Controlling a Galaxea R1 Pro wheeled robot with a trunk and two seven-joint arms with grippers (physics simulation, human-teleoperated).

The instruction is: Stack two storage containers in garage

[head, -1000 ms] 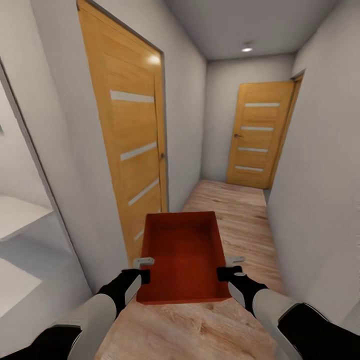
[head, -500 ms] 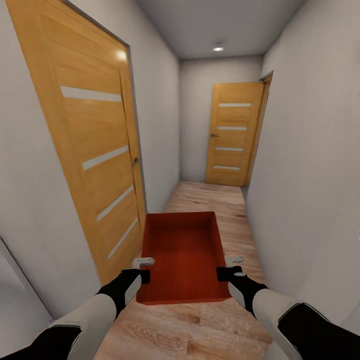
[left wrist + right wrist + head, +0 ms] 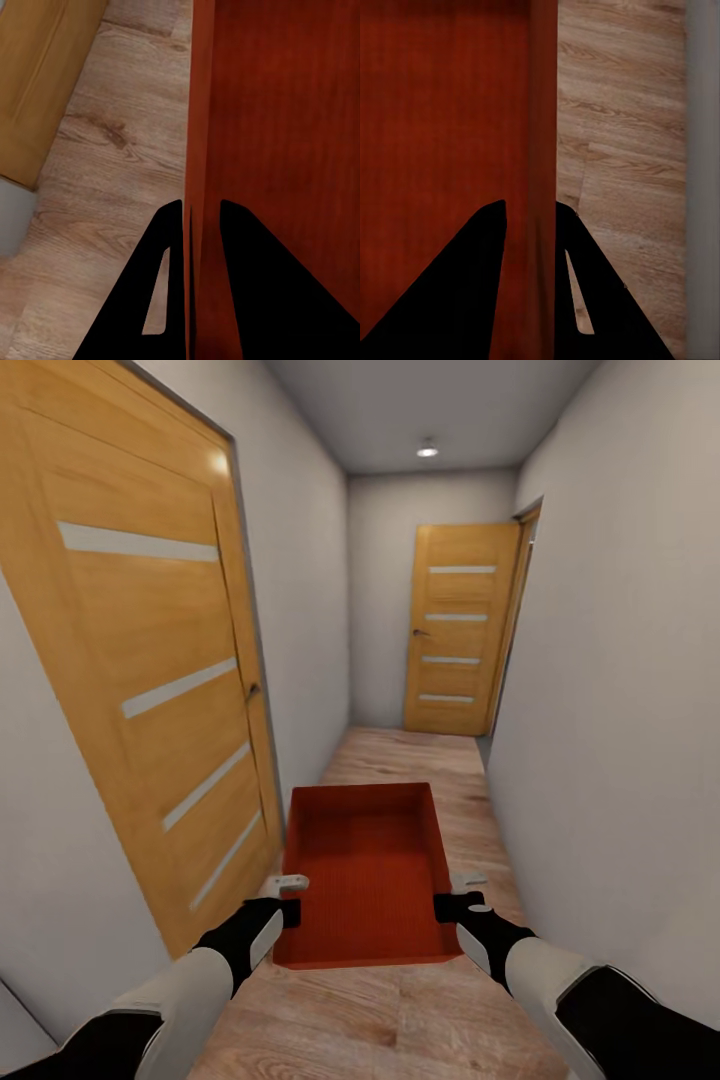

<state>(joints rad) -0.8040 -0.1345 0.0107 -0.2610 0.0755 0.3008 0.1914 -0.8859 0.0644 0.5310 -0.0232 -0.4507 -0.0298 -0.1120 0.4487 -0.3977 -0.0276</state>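
- While the robot stands in a narrow hallway, both arms reach forward and carry one storage container [image 3: 365, 870] level between them, above the wood plank floor [image 3: 420, 760].
- Nearest, the left hand [image 3: 288, 898] is clamped on the bin's left wall, one finger inside and one outside; the left wrist view confirms this [image 3: 201, 217].
- Likewise the right hand [image 3: 452, 895] pinches the right wall [image 3: 531, 214], so a matched grip on both sides likely keeps the open bin from tipping in transit.
- Just beside the bin's left stands a wooden door [image 3: 150, 660], shut.
- Farther on, a second door [image 3: 458, 630] stands open at the corridor's end, its doorway on the right; the garage is probably beyond, so the carry seems mid-way.
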